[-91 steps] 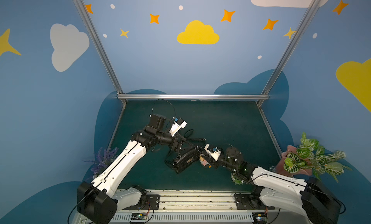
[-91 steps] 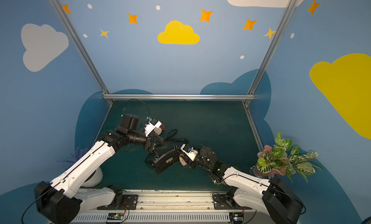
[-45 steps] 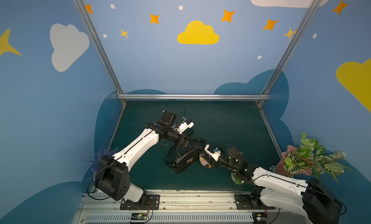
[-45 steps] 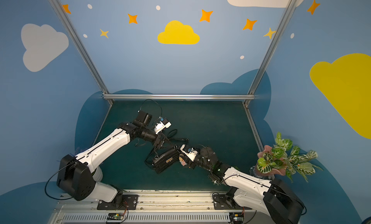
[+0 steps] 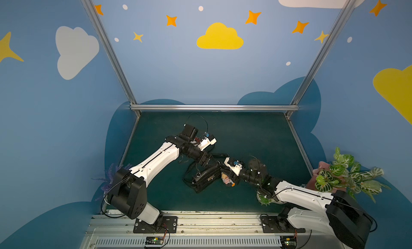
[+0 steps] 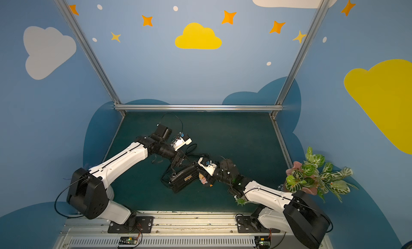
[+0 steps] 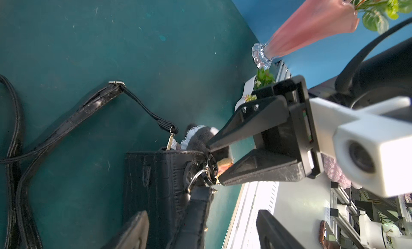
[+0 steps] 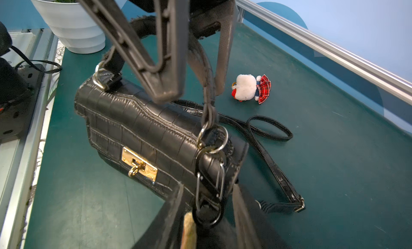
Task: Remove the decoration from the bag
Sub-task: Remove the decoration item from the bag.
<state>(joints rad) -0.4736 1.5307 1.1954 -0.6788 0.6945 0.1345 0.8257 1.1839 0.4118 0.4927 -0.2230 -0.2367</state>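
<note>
- Since a second ago the left arm (image 5: pixel 160 161) has swung its black shoulder block up and in toward the front edge. The bag lies as it did; the right arm has shifted a little.
- Underfoot is a dark teal felt bench (image 5: pixel 245 134), scuffed and flecked, framed by aluminium rails (image 5: pixel 214 107). Around it stand blue walls (image 5: pixel 200 80) painted with clouds and stars.
- Mid-bench, toward the front edge, rests the small glossy black crocodile-grain handbag (image 8: pixel 142 129). Its gold clasp (image 8: pixel 139 164) faces up and its thin strap (image 8: pixel 267 147) is looped on the felt behind.
- Fingers wide apart, the left gripper (image 8: pixel 191 89) straddles the short top handle (image 8: pixel 200 65).
- At the bag's end nearest the right arm sits the decoration (image 5: pixel 227 179), a fuzzy cluster of blond, pink and orange plush on a black clip (image 8: pixel 207 212).
- Either side of that clip stand the narrowed fingers of the right gripper (image 7: pixel 214 164); whether they pinch it cannot be told.
- Apart from the bag, toward the back rail, lies a white plush toy in a red tartan skirt (image 8: pixel 252 89).
- At the front left corner stands a white ribbed pot (image 8: pixel 69 29); by the right edge, a pink glass vase (image 7: pixel 312 22).
</note>
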